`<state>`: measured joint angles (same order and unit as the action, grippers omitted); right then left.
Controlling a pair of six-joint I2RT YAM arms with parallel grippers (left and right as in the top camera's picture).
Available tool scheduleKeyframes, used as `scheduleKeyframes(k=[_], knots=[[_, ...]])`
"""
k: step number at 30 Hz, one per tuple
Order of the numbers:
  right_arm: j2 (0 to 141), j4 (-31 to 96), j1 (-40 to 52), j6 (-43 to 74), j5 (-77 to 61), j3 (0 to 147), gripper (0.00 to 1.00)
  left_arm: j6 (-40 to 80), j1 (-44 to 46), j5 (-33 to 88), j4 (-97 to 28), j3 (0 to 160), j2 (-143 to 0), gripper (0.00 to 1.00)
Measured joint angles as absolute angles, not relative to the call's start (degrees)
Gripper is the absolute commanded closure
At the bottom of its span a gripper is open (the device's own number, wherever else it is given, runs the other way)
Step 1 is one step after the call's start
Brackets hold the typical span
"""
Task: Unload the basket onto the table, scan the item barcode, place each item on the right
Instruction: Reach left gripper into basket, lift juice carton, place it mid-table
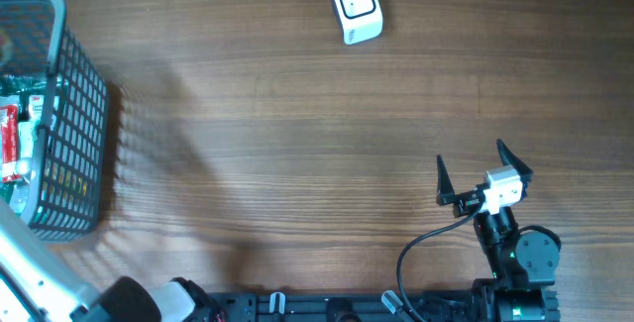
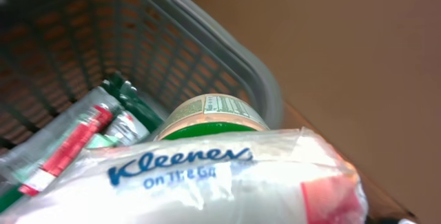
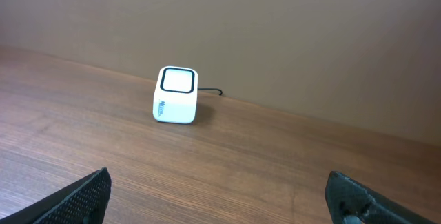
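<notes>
Okay, Kleenex pack (image 2: 227, 176) is held up above the basket (image 1: 87, 94) at the table (image 1: 277, 144) left end, close under the left wrist cam. Left pincer grips the pack. Right pincer (image 1: 471, 154) is wide open and empty, well apart from the scanner (image 1: 356, 7). Likely step: carry pack to the scanner. Keep hold of it on the way. Barcode not visible.

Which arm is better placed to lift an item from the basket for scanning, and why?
Left. The left arm reaches by the basket, its camera close over the Kleenex pack. The right gripper stands open, across the table from it.
</notes>
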<state>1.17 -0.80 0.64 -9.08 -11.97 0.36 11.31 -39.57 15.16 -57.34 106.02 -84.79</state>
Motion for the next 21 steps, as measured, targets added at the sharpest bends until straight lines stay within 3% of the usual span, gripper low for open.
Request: scheduleKeyframes(k=[4,9,12,21], knots=[[1.2,-0.8,0.6,-9.1,-12.0,0.4,0.00,13.0,-33.4,16.1,-62.5,106.0,-78.8,0.65],[1.2,-0.8,0.6,-9.1,-12.0,0.4,0.00,13.7,-17.3,16.2,-70.0,106.0,-73.9,0.66],[1.2,-0.8,0.6,-9.1,-12.0,0.4,0.00,14.7,-7.4,15.2,-72.8,106.0,-74.8,0.74],[1.2,-0.8,0.6,-9.1,-12.0,0.4,0.00,24.3,22.9,4.6,-76.1,106.0,-84.1,0.74]])
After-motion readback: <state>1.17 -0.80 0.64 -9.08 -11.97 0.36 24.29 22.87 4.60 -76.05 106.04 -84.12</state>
